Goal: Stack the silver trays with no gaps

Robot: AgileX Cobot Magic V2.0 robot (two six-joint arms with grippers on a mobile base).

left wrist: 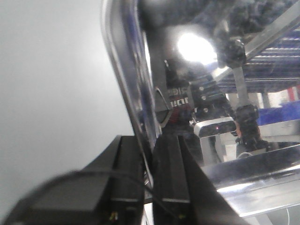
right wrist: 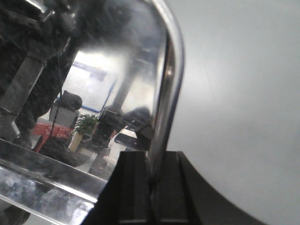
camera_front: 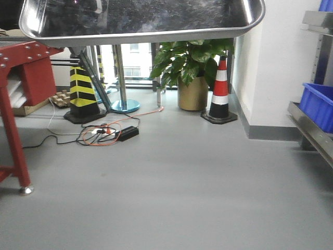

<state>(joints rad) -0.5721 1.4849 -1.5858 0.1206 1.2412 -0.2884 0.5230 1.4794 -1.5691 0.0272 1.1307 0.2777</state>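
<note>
Grey floor [camera_front: 171, 198] fills most of the front view, and a white wall [camera_front: 276, 67] closes it on the right. At the top edge I see the silver tray [camera_front: 140, 18], held in the air well above the floor. I cannot tell whether anything lies in it. My left gripper [left wrist: 149, 140] has its jaws closed on the tray's rolled rim, and my right gripper [right wrist: 152, 157] has its jaws closed on the rim too. On the far right a blue bin [camera_front: 318, 107] stands on a steel shelf [camera_front: 312, 133]; its contents are hidden. A red frame [camera_front: 31, 73] stands at the left. Farther back are a potted plant [camera_front: 190, 62], a yellow-black post [camera_front: 82, 94], a striped cone [camera_front: 220, 91] and loose cables [camera_front: 104, 135].
</note>
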